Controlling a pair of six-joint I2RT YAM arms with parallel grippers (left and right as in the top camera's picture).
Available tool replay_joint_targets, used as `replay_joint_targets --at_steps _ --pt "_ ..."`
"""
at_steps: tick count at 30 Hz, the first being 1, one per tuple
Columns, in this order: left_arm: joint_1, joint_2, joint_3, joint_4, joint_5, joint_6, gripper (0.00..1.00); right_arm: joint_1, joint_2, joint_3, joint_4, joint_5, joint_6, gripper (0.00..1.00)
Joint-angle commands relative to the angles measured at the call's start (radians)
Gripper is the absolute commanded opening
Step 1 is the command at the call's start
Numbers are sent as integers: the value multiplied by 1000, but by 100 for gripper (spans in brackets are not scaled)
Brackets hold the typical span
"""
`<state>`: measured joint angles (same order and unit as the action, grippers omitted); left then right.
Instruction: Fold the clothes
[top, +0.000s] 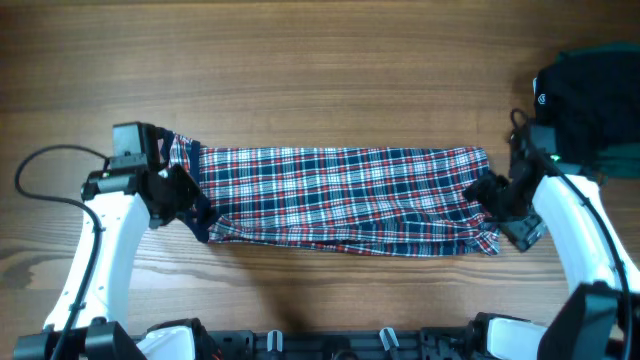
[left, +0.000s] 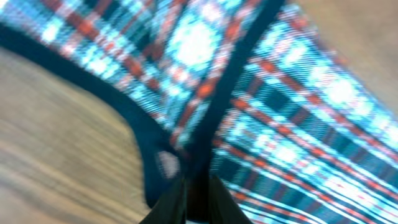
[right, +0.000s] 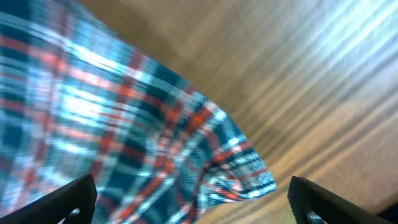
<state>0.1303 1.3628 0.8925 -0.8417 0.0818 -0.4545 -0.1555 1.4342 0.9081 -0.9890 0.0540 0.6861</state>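
Note:
The red, navy and white plaid shirt (top: 340, 200) lies folded into a long band across the middle of the table. My left gripper (top: 185, 195) is shut above its left end, and in the left wrist view (left: 198, 199) the fingers are empty above the plaid cloth (left: 267, 106). My right gripper (top: 495, 200) is open at the shirt's right end, its fingers spread wide on either side of the cloth corner (right: 242, 174). A black garment with a small white logo (top: 590, 95) lies at the far right.
The wooden table (top: 320, 80) stretches behind the shirt. The arm bases and mounting rail (top: 330, 345) run along the front edge.

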Motion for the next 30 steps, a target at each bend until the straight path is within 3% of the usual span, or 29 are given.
replay_joint_targets --at_steps 1,3,5,7,9,10,12,18,30 --pt "-61 -17 37 11 117 59 18 2 -87 113 64 -113 -269 100" --pt "-126 7 37 15 120 58 22 17 -93 117 133 -365 -422 100" --pt "-185 52 37 32 131 55 16 53 -60 114 147 -395 -442 96" --pt "-224 103 37 60 139 54 9 85 -23 113 149 -388 -451 84" --pt "-250 172 37 80 139 54 4 130 35 113 155 -388 -449 34" --pt "-253 208 37 84 144 55 4 156 68 113 159 -388 -432 16" --pt "-253 250 37 95 163 55 4 185 106 113 174 -388 -417 4" --pt "-253 352 37 114 165 58 4 250 243 113 212 -387 -421 4" --pt "-243 362 37 108 130 55 4 241 448 113 376 -202 -311 4"
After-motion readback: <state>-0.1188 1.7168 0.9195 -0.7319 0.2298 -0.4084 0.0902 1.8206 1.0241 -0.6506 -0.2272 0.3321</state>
